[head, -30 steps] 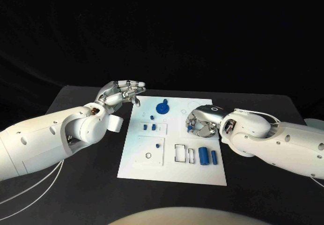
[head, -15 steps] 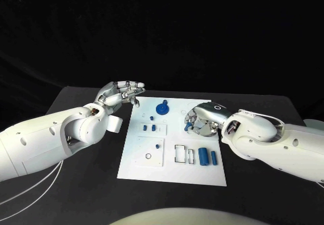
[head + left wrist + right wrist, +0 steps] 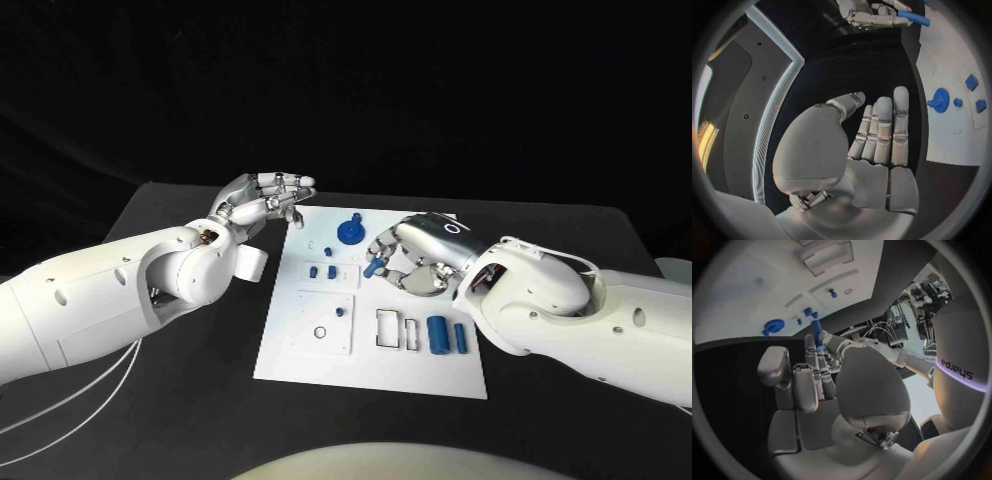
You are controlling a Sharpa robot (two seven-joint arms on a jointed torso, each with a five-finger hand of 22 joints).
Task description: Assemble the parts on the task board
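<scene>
The white task board (image 3: 368, 365) lies mid-table. My right hand (image 3: 415, 254) hovers over its middle and pinches a short blue peg (image 3: 375, 267) at its fingertips; the same blue peg (image 3: 816, 333) shows in the right wrist view, and the blue peg (image 3: 914, 18) in the left wrist view. My left hand (image 3: 268, 201) hangs over the board's far left corner with straight fingers, holding nothing. A round blue knob part (image 3: 348, 231) stands at the board's far end. Two small blue blocks (image 3: 319, 270) sit left of the peg.
Two blue cylinders (image 3: 446, 334) lie on the board's near right, beside a rectangular slot (image 3: 387, 327). A small blue stud (image 3: 339, 311) and a ring (image 3: 316, 331) sit on a raised plate at the near left. Bare black table (image 3: 173, 380) surrounds the board.
My right hand has swung left and slightly farther across the board, carrying the blue peg, now nearer the small blocks. The left hand has barely moved.
</scene>
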